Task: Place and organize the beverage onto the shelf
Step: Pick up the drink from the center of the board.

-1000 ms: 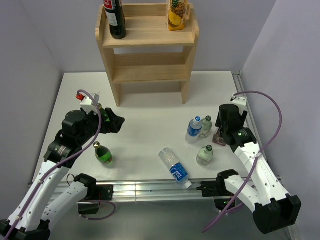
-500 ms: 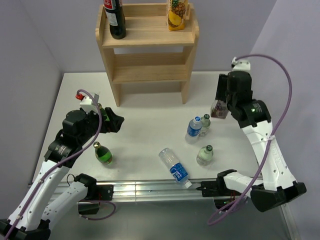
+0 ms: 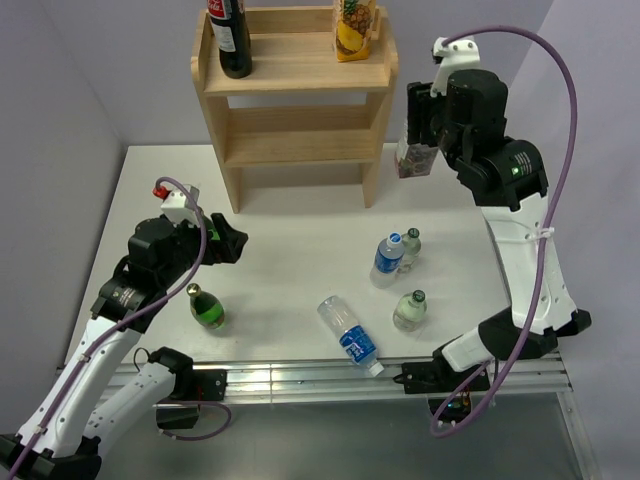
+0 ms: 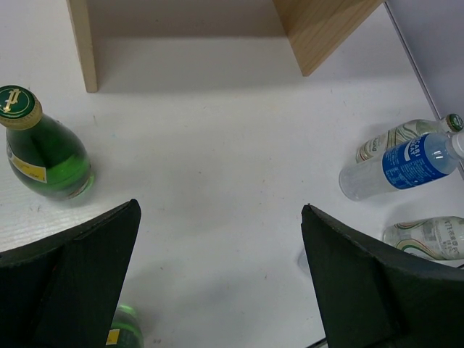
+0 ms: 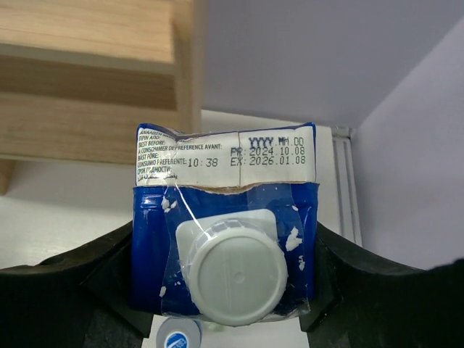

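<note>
Carton (image 5: 225,239) sits clamped in right claw (image 3: 414,150) beside the shelf (image 3: 295,82).

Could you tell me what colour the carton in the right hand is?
Blue carton, white cap; clearest in the right wrist view.

On the white seam band of the blue carton (image 5: 225,217), "YYYY MM DD", "PR: 2024.10.08", "EX: 2026.01.08" and "10:38" are printed. Beside them stand "BEST BEFORE:", "A CONSOMMER DE PREFERENCE AVANT:" and "CONSUMO PREFERENTE:". A red label with white script is seen on the dark bottle (image 3: 233,45), too small to be read surely. White lettering on the blue-labelled bottle (image 4: 406,161) cannot be made out.
</note>
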`<act>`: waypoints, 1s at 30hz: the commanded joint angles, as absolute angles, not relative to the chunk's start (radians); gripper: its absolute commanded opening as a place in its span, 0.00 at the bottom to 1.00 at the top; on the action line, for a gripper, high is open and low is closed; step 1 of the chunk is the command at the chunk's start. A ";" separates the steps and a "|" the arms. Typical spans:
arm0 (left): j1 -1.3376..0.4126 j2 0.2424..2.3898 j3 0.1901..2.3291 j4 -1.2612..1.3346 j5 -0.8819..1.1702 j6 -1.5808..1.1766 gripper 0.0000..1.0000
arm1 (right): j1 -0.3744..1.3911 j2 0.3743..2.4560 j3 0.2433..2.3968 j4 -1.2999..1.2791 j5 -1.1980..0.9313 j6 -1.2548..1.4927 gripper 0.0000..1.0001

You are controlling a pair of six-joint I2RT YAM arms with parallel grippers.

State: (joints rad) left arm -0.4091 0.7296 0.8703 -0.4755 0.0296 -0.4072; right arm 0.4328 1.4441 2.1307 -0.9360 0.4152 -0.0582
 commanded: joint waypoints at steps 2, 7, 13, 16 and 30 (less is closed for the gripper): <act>-0.408 0.724 0.879 -0.417 0.075 -0.390 1.00 | 0.518 1.442 2.368 -0.695 0.396 -0.130 0.28; -0.405 0.741 0.916 -0.373 0.165 -0.413 1.00 | 0.575 1.433 2.407 -0.703 0.365 -0.124 0.27; -0.405 0.807 0.992 -0.243 0.323 -0.491 0.99 | 0.601 1.353 2.316 -0.742 0.122 -0.045 0.25; -0.423 0.851 1.049 -0.140 0.417 -0.508 1.00 | 0.601 1.329 2.295 -0.796 -0.081 -0.029 0.25; -0.725 0.950 1.104 0.086 0.785 -0.218 0.99 | 0.601 1.145 1.984 -0.741 -0.713 -0.037 0.25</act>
State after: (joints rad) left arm -0.6788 0.9646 1.0977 -0.0048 0.6640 -0.3260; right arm 0.6025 1.2377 1.9636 -1.0996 -0.5346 -0.0467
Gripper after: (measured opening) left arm 0.995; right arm 0.681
